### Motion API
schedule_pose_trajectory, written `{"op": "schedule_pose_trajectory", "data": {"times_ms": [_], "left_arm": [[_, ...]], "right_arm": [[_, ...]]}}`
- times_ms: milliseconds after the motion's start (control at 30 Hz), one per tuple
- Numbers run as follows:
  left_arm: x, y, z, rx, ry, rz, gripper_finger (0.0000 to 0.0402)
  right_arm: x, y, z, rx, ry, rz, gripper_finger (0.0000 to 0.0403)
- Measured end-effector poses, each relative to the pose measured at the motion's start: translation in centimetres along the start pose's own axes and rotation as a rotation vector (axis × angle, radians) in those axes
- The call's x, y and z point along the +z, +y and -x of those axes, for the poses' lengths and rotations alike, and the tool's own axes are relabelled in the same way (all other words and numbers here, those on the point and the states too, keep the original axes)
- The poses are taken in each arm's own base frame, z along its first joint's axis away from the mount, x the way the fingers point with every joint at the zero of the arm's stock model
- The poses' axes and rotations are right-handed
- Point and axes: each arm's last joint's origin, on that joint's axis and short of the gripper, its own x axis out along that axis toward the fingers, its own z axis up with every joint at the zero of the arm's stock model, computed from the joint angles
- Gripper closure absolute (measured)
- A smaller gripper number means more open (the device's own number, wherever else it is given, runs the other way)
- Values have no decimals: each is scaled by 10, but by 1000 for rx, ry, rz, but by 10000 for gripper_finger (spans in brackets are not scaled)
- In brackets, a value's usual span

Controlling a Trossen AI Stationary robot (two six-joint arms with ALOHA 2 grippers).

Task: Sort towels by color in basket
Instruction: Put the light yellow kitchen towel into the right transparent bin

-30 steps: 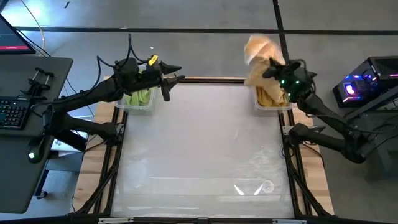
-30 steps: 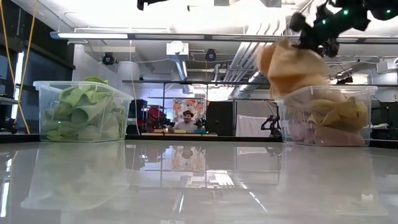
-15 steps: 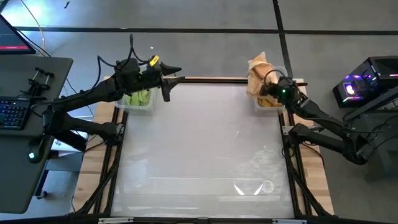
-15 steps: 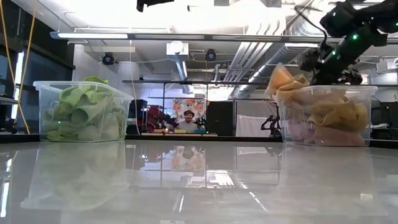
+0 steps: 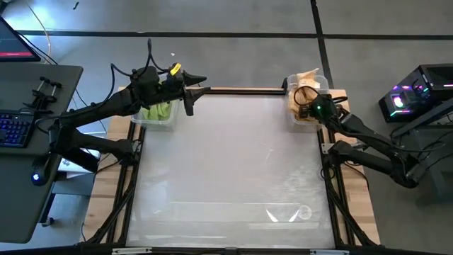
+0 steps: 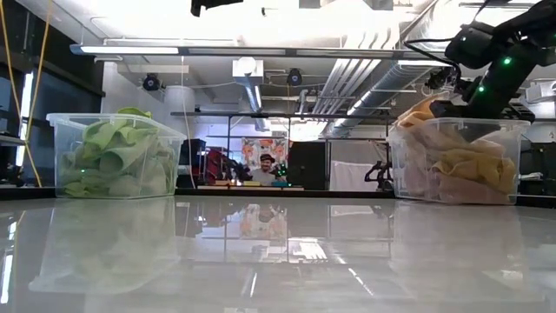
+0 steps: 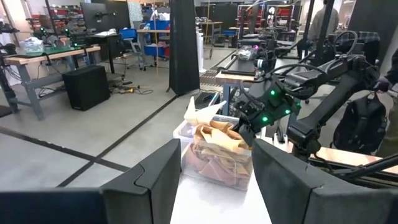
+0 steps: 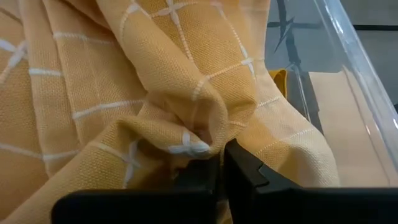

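At upper right of the high view, the right gripper [image 5: 306, 104] pinches the light orange-tan towel [image 8: 155, 93] inside the right bin [image 6: 458, 162] (placement step, seemingly), so release comes next; the left gripper [image 5: 195, 91], fingers spread, hangs beside the green-filled left bin [image 6: 113, 156].

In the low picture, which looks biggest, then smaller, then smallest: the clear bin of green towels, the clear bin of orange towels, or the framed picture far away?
1. Clear bin of orange towels, about tied with
2. clear bin of green towels: they look alike, so no ranking.
3. Framed picture, smallest, though it is farther back.
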Motion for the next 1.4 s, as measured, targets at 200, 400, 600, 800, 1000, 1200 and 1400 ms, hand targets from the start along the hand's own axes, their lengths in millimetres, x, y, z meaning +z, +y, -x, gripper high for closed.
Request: {"op": "schedule_pose_trajectory", "data": {"times_ms": [200,400,600,800,1000,1200,1400], "left_arm": [[0,0,0,0,0,0,216],[0,0,0,0,0,0,216],[0,0,0,0,0,0,216],[0,0,0,-2,0,-1,216],[0,0,0,-4,0,0,216],[0,0,0,-4,0,0,216],[0,0,0,-4,0,0,216]], "right_arm": [[0,0,0,10,5,0,390],[0,1,0,18,9,-2,388],[1,1,1,23,10,-8,388],[17,1,14,1,8,36,383],[35,-10,38,-103,66,101,327],[54,-10,60,-10,99,114,259],[84,-7,90,105,66,96,255]]}}
